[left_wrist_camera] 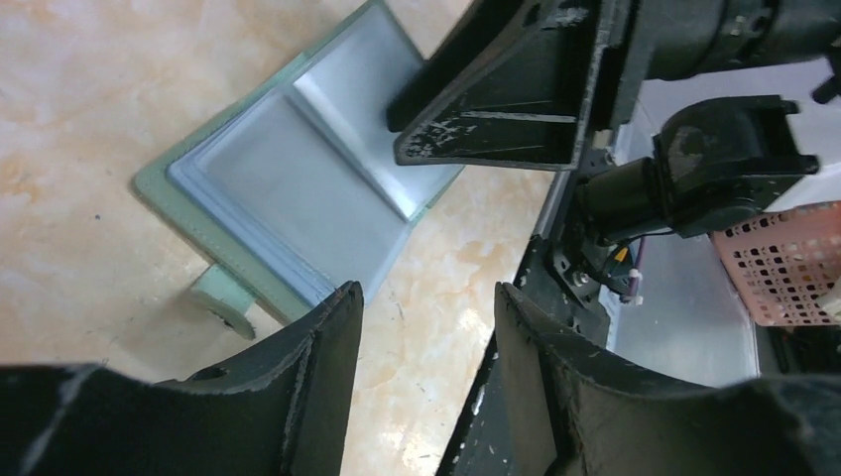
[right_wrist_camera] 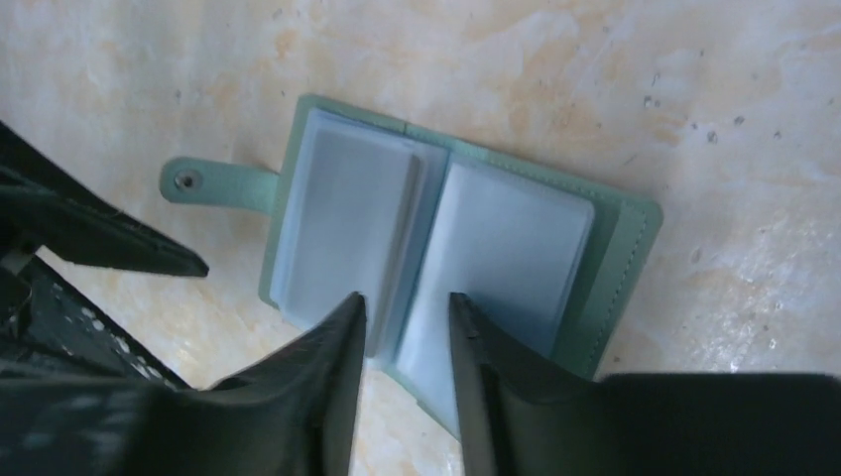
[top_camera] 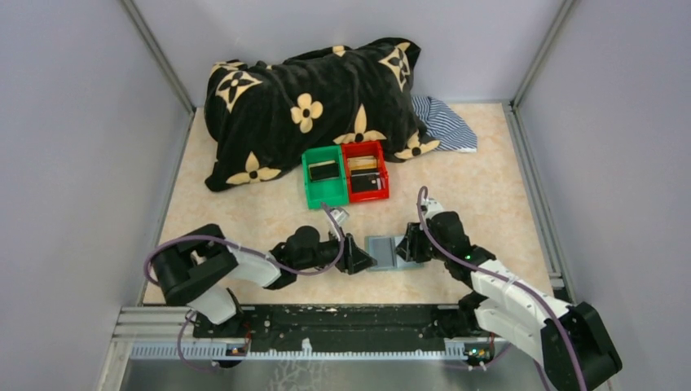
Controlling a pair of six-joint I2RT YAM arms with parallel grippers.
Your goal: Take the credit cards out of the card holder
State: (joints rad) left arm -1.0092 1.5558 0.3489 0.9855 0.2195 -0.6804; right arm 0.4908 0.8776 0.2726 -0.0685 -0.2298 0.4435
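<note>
Open card holder [top_camera: 381,252] laid flat on the bench [top_camera: 489,204] between two robot hands
The holder, a grey-green stitched wallet with a snap tab [right_wrist_camera: 198,183] and smooth, cloudy blue-grey plastic sleeves [right_wrist_camera: 342,213], is spread open near the arm bases, presumably so its pockets can be reached; in the wrist views the sleeves look empty. The left hand [left_wrist_camera: 426,297] is set low just beside the holder's left edge, fingers apart, nothing gripped. The right hand [right_wrist_camera: 407,305] is poised over the spine, fingers parted and nothing gripped, one tip over each sleeve stack; whether they touch cannot be told. Thin cards [top_camera: 367,181], dark and tan-gold, are seen in the green bin [top_camera: 306,175] and red bin [top_camera: 385,175] further back, probably dropped there once removed, so the task is judged nearly or wholly done
</note>
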